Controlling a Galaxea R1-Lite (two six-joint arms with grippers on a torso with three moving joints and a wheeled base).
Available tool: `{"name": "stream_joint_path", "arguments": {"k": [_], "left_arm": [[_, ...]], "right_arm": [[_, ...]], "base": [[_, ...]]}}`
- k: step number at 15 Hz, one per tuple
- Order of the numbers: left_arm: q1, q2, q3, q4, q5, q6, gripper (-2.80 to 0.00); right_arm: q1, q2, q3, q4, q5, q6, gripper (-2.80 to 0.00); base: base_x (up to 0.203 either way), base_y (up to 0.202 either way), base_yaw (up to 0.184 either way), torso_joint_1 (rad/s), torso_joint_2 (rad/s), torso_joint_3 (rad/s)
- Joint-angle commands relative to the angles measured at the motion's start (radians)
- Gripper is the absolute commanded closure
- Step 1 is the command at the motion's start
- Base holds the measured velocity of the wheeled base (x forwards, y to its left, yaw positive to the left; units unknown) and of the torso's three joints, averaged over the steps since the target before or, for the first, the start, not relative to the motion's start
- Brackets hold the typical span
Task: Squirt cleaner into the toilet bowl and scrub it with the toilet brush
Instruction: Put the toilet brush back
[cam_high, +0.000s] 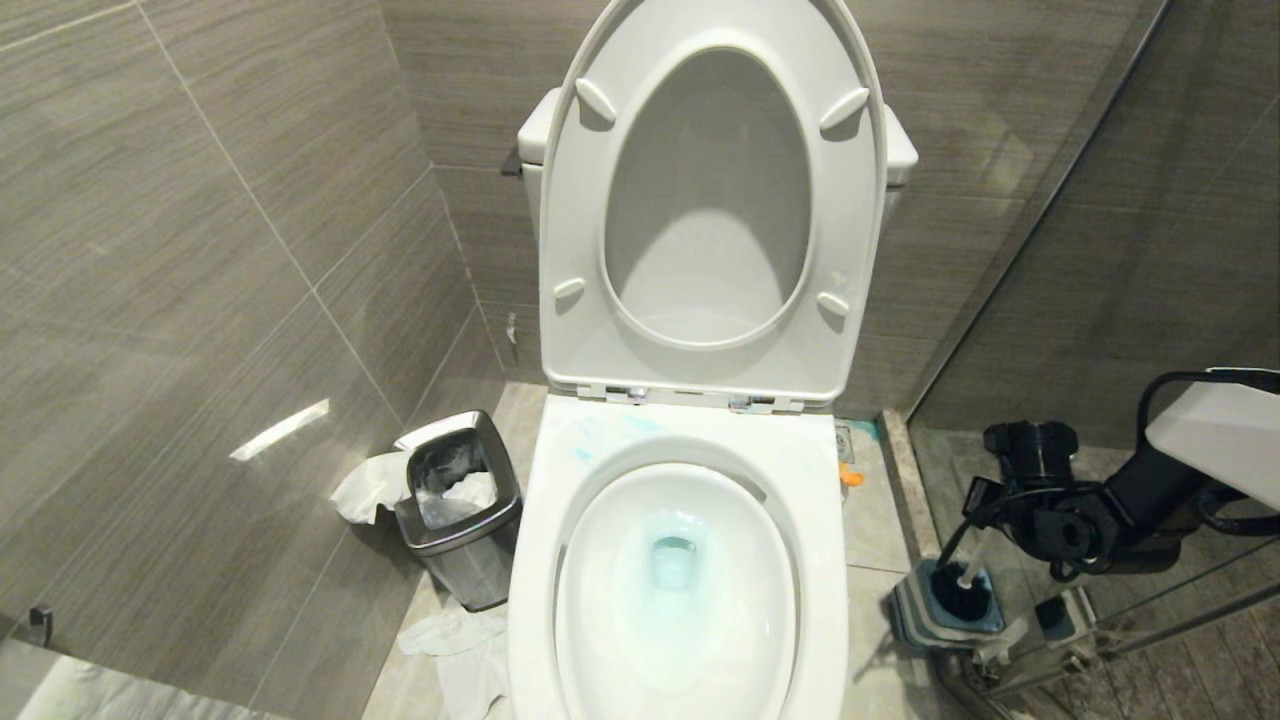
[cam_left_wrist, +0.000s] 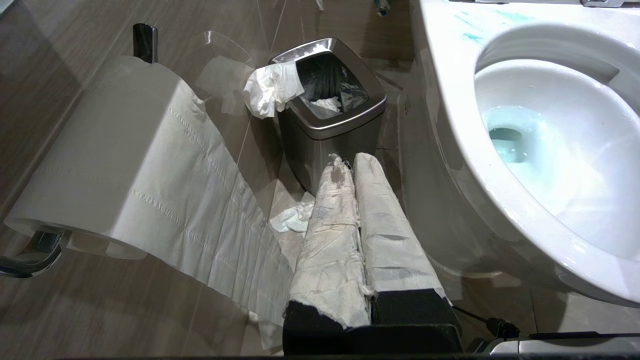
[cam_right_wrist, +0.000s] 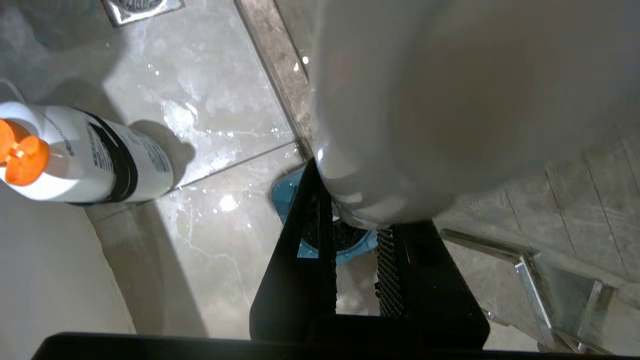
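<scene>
The toilet bowl (cam_high: 825, 560) stands open with its seat and lid up. Pale blue cleaner (cam_high: 672, 560) tints the water, and more of it is smeared on the back rim (cam_high: 600, 432). On the floor to its right, the toilet brush (cam_high: 972, 572) has its black head sitting in the grey-and-blue holder (cam_high: 912, 612). My right gripper (cam_high: 985, 545) is shut on the white handle (cam_right_wrist: 425, 100) just above the holder (cam_right_wrist: 282, 192). My left gripper (cam_left_wrist: 350, 161), its fingers wrapped in white, hangs shut and holding nothing to the left of the bowl (cam_left_wrist: 450, 125).
A steel waste bin (cam_high: 460, 520) with tissue stands left of the toilet, loose paper lying around it. A toilet paper roll (cam_left_wrist: 125, 160) hangs on the left wall. A white bottle with an orange cap (cam_right_wrist: 100, 160) stands beside the toilet base. A glass partition (cam_high: 1100, 300) closes off the right.
</scene>
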Motion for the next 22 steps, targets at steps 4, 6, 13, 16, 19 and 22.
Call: {"name": "stream_joint_path", "arguments": {"k": [4, 6, 13, 16, 19, 22], "left_arm": [[0.001, 0.002, 0.000, 0.001, 0.000, 0.000, 0.00], [0.001, 0.002, 0.000, 0.001, 0.000, 0.000, 0.00], [0.001, 0.002, 0.000, 0.001, 0.000, 0.000, 0.00], [0.001, 0.002, 0.000, 0.001, 0.000, 0.000, 0.00], [0.001, 0.002, 0.000, -0.001, 0.000, 0.000, 0.00], [0.001, 0.002, 0.000, 0.001, 0.000, 0.000, 0.00]], "right_arm": [[0.000, 0.012, 0.011, -0.013, -0.003, -0.006, -2.80], [0.000, 0.007, 0.017, -0.013, -0.005, -0.026, -2.80], [0.000, -0.061, 0.091, -0.015, -0.001, -0.054, -2.80], [0.003, -0.133, 0.159, -0.015, 0.031, -0.055, -2.80], [0.016, -0.246, 0.302, -0.014, 0.090, -0.054, -2.80], [0.038, -0.387, 0.429, -0.015, 0.105, -0.050, -2.80]], "base": [[0.000, 0.000, 0.000, 0.000, 0.00, 0.000], [0.000, 0.000, 0.000, 0.000, 0.00, 0.000], [0.000, 0.000, 0.000, 0.000, 0.00, 0.000], [0.000, 0.000, 0.000, 0.000, 0.00, 0.000], [0.000, 0.000, 0.000, 0.000, 0.00, 0.000], [0.000, 0.000, 0.000, 0.000, 0.00, 0.000]]}}
